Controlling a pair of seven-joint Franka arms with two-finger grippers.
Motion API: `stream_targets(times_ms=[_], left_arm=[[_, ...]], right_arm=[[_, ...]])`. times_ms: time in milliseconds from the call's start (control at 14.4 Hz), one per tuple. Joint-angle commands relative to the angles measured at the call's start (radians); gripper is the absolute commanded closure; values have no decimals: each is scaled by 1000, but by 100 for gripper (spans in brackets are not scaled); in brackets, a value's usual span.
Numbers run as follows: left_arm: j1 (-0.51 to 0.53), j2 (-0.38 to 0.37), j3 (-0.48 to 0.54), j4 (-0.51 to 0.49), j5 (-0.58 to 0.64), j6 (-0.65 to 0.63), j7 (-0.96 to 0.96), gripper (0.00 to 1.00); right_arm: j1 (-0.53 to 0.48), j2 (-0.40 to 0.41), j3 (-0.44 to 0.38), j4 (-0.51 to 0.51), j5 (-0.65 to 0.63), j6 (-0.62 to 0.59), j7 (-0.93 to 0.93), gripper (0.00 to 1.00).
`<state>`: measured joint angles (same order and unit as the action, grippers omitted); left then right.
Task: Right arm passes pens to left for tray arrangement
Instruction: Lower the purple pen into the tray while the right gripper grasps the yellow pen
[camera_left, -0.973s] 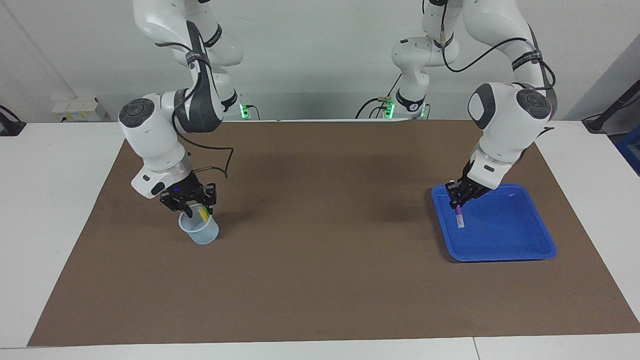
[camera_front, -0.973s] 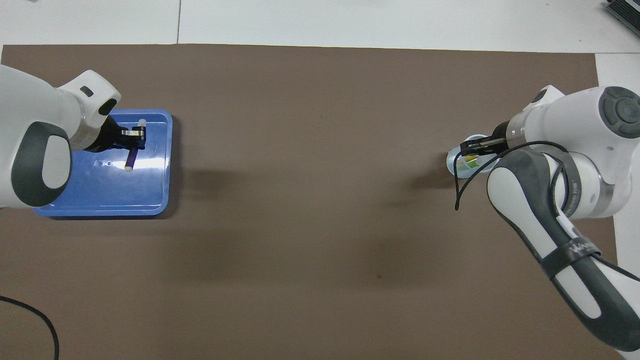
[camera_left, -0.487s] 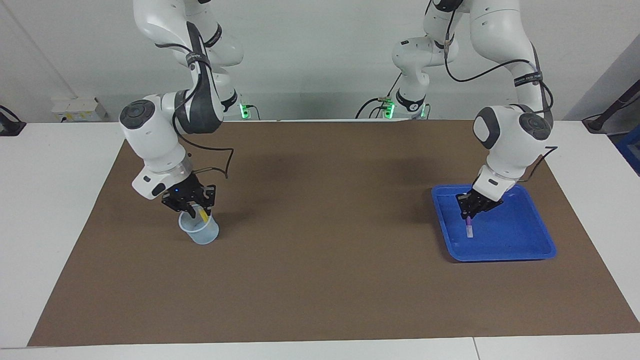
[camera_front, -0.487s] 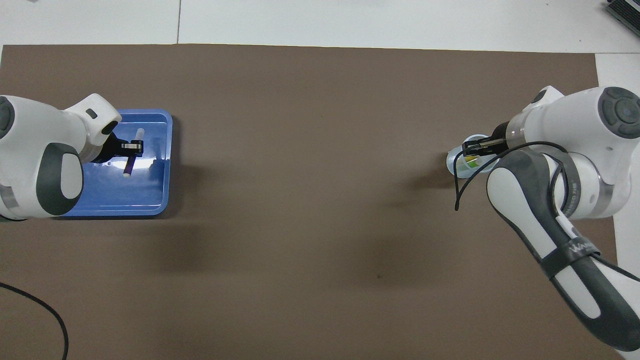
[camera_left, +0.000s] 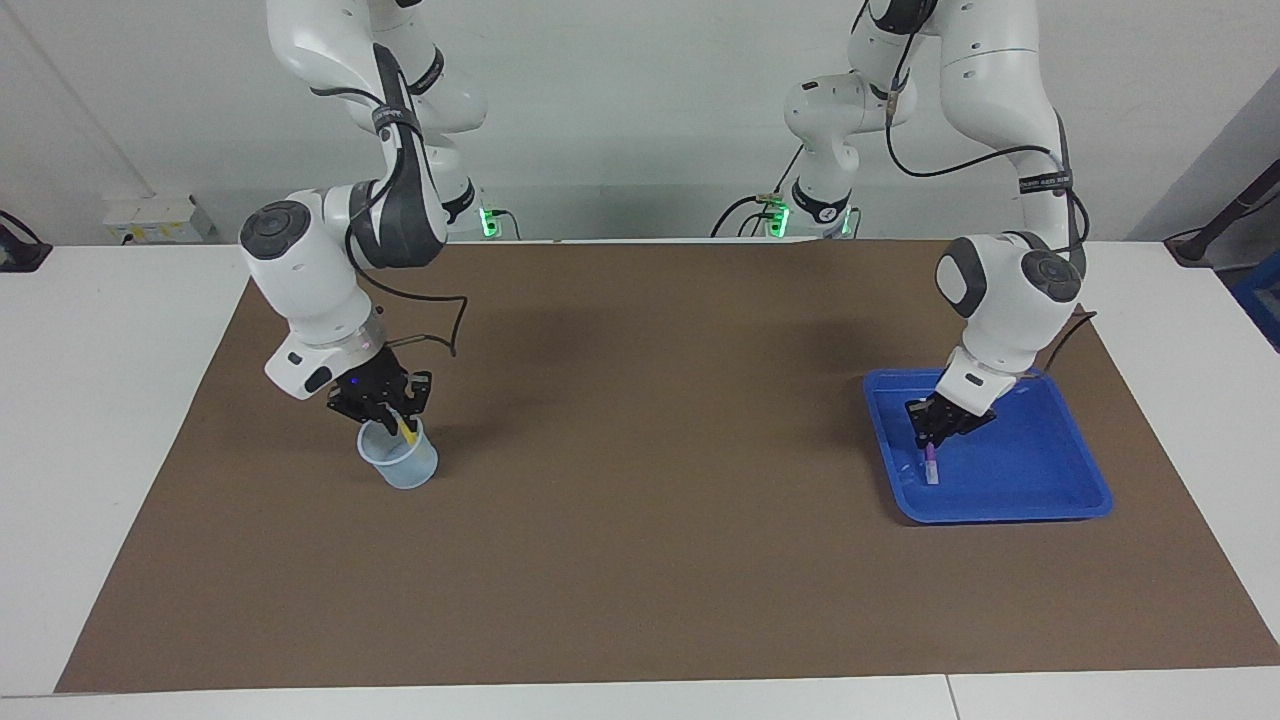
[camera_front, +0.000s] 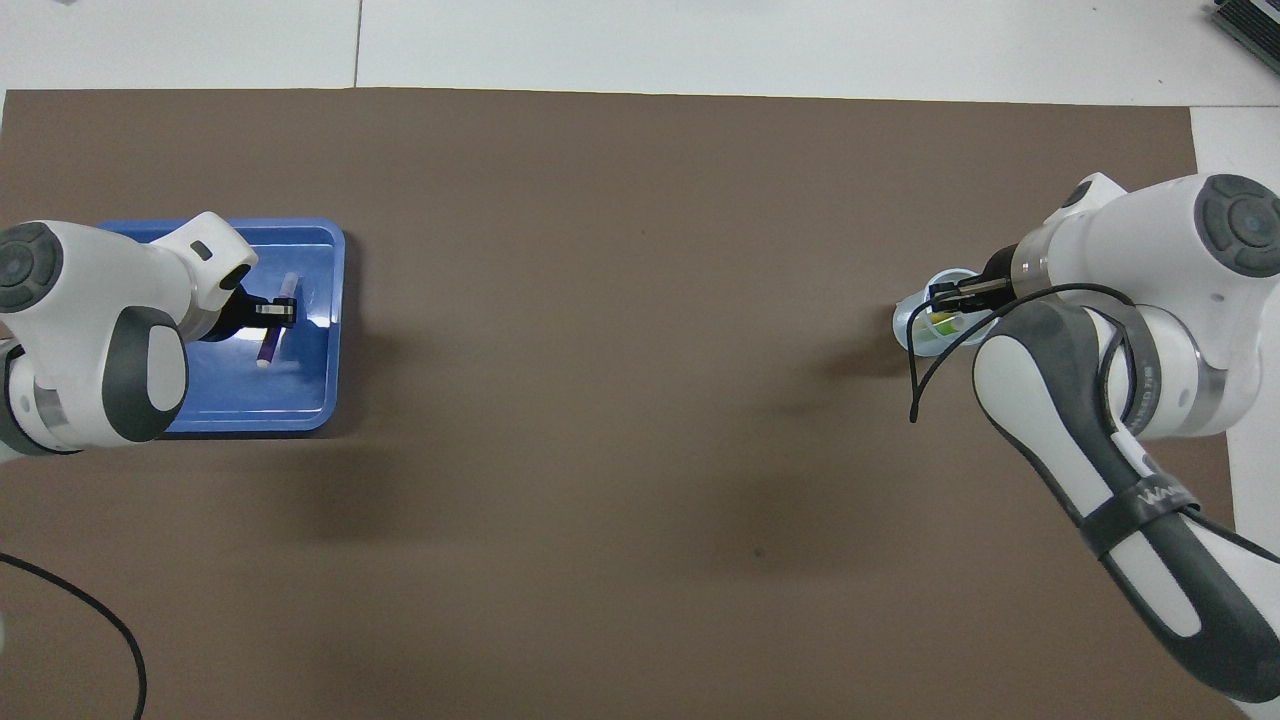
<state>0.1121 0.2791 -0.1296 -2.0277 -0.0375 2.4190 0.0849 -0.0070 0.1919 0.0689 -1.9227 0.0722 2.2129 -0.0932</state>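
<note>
The blue tray (camera_left: 1040, 465) lies toward the left arm's end of the table. My left gripper (camera_left: 936, 430) is low over it, shut on the purple pen (camera_left: 931, 467), which hangs tilted with its pale lower tip at the tray floor. From overhead the purple pen (camera_front: 269, 343) sticks out under the left gripper (camera_front: 277, 312), inside the tray's rim (camera_front: 336, 330). Toward the right arm's end, my right gripper (camera_left: 390, 408) reaches into the translucent cup (camera_left: 400, 465), closing on the yellow pen (camera_left: 406, 427). A green pen (camera_front: 938, 329) shows inside the cup (camera_front: 908, 322).
A brown mat (camera_left: 640, 520) covers most of the white table. A black cable loop (camera_left: 440, 320) hangs from the right arm's wrist, above the cup. Another black cable (camera_front: 90, 620) lies at the mat's near corner by the left arm.
The left gripper has carried the purple pen lower into the tray, toward its edge nearer the robots. The right gripper's fingers have closed in on the yellow pen in the cup.
</note>
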Motion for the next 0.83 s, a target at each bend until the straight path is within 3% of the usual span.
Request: stream_targets(times_ms=[0, 139, 417, 765], left_arm=[[15, -11, -5, -25, 21, 23, 12, 88], [14, -11, -5, -25, 21, 22, 10, 68], [17, -11, -5, -19, 21, 6, 10, 66], [5, -14, -5, 102, 19, -168, -8, 66]], right_arm=[[-8, -14, 6, -16, -20, -6, -17, 90], [-8, -12, 6, -10, -22, -6, -17, 96], [7, -12, 5, 28, -25, -39, -17, 96], [7, -46, 5, 180, -25, -267, -16, 96]])
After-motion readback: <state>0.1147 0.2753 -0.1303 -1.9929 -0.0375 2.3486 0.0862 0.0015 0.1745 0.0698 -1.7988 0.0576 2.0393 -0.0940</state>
